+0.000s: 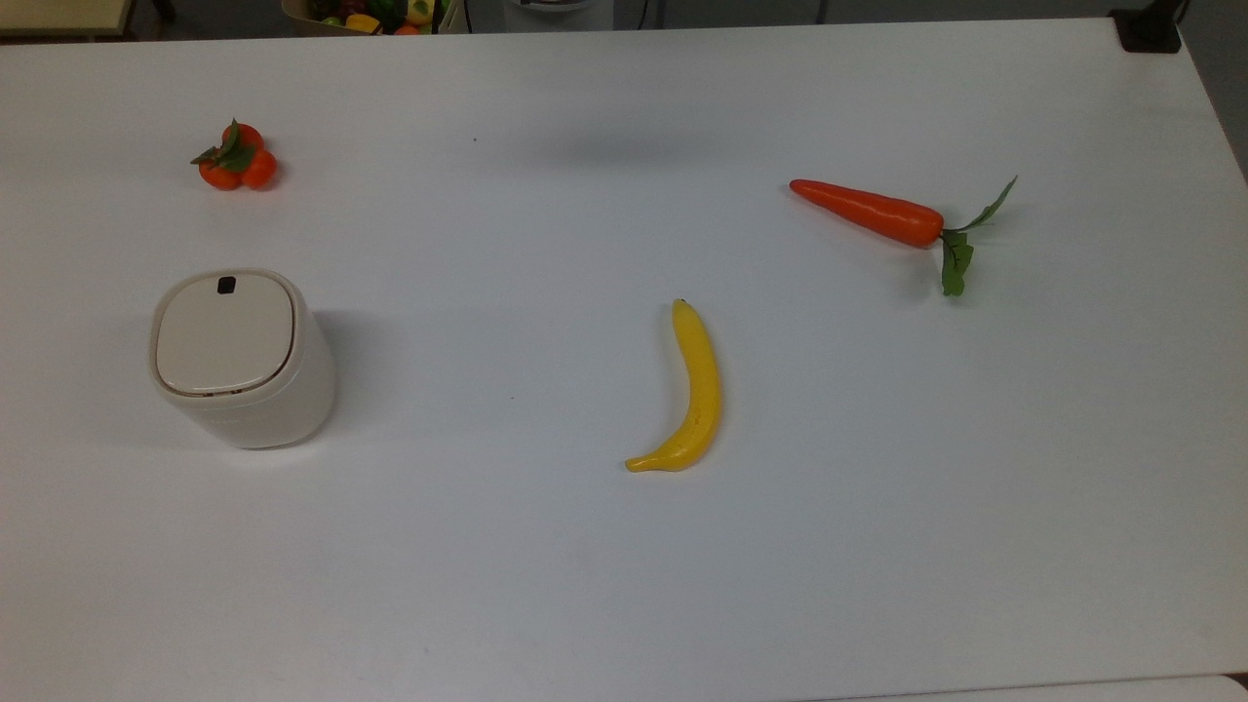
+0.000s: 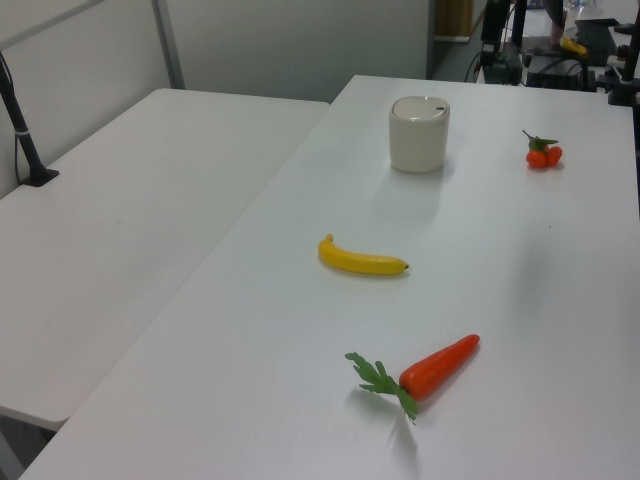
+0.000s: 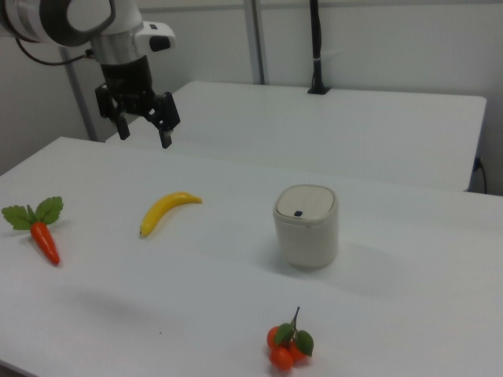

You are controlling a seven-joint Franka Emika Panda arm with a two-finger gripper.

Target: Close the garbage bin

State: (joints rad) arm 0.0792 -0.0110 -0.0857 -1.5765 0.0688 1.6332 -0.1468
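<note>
The garbage bin (image 1: 239, 361) is a small cream-white bin standing upright on the white table at the top view's left. Its flat beige lid (image 1: 225, 331) with a small black square mark lies down flush on the rim. The same garbage bin (image 2: 418, 135) stands toward the far end of the table in the left view, and the garbage bin (image 3: 306, 226) is near the middle of the right view. My gripper (image 3: 144, 129) hangs high above the table at the right view's upper left, well away from the bin, open with nothing between its fingers.
A yellow banana (image 1: 690, 390) lies mid-table. An orange carrot (image 1: 877, 214) with green leaves lies toward the top view's right. A cluster of small oranges (image 1: 236, 160) sits beyond the bin. A second white table (image 2: 130, 200) adjoins at the left view's left.
</note>
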